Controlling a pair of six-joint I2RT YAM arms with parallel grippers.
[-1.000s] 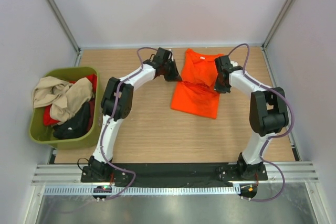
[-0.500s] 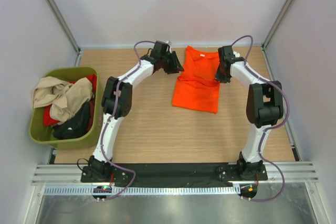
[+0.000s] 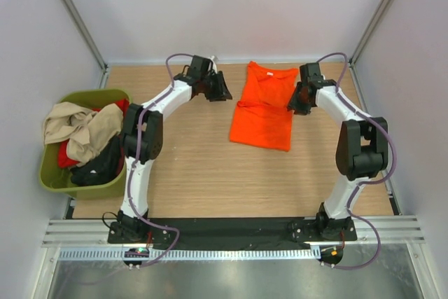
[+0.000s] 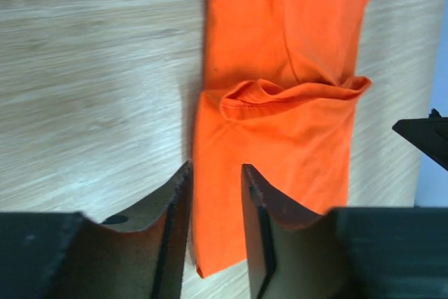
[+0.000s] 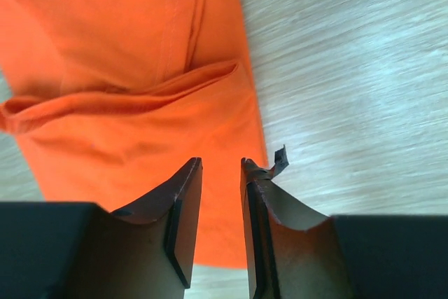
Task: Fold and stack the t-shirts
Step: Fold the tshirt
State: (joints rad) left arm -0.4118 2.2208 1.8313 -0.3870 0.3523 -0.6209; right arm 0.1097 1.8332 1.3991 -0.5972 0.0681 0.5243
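Top view: orange t-shirt (image 3: 262, 106) lies on wood table (image 3: 196, 173), upper centre of frame, btwn both grippers, w/ a raised fold across its middle. L gripper (image 3: 222, 93) sits near the shirt's left edge, jaws a narrow gap apart, nothing in them. R gripper (image 3: 295, 103) is at the shirt's right edge, jaws also slightly apart & empty. At left of frame, olive tub (image 3: 49, 176) holds beige shirt (image 3: 73, 127), red shirt (image 3: 64, 155) & black shirt (image 3: 98, 166) in a heap.
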